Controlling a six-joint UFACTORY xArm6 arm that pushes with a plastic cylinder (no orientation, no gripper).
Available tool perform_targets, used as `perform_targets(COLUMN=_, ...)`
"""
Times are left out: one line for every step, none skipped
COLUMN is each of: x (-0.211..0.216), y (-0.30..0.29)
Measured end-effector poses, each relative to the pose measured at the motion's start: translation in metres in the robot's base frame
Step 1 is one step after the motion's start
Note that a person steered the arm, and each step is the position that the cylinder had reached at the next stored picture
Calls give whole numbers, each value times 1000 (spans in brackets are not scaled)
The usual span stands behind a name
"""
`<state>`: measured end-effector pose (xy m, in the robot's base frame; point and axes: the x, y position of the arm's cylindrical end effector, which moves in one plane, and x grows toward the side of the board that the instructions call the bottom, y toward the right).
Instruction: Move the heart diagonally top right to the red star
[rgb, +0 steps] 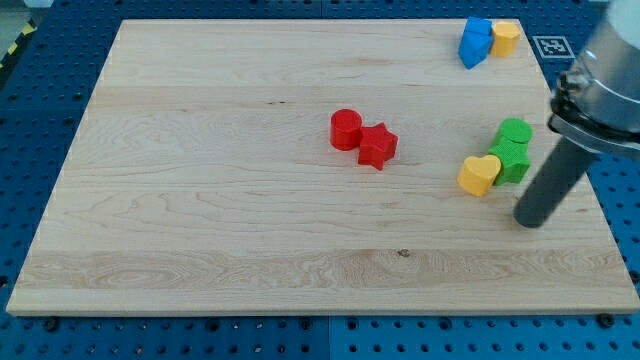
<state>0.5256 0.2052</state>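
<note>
The wooden board (250, 250) fills most of what I can see, and every block sits on its upper half or right side, which leaves the bottom bare beside my tip (531, 222). My tip rests low on the board's right edge. It has nothing to clench or let go, being a plain rod, and right now it touches no block.

Next in size come the clusters. Just up and to the view's left of my tip stand the two green blocks (513, 150), one behind the other, their shapes hard to read. Touching the nearer green one on its left is the yellow heart (480, 174), the thing I must move. It lies near my tip, to the view's left and slightly above.

Well to the view's left of my tip is the red star (377, 146), pressed against a red cylinder (346, 130) on its far side. Far above my tip, at the view's top, two blue blocks (474, 42) and an orange block (505, 38) sit together, out of the way.

I judge my tip stands to the heart's right because the heart must travel leftward and upward to finish above and to the right of the star. Pushing from this side suits that, though the greens crowd the heart's right flank, so I would probably need to come in from underneath it.
</note>
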Motion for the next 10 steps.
perform_targets(x=-25, y=-7)
perform_targets(x=-20, y=-7)
perform_targets(x=-9, y=-13)
perform_targets(x=-25, y=-31)
perform_targets(x=-53, y=-45)
perform_targets(x=-58, y=-48)
perform_targets(x=-53, y=-50)
perform_targets(x=-90, y=-51)
perform_targets(x=-104, y=-51)
perform_targets(x=-99, y=-54)
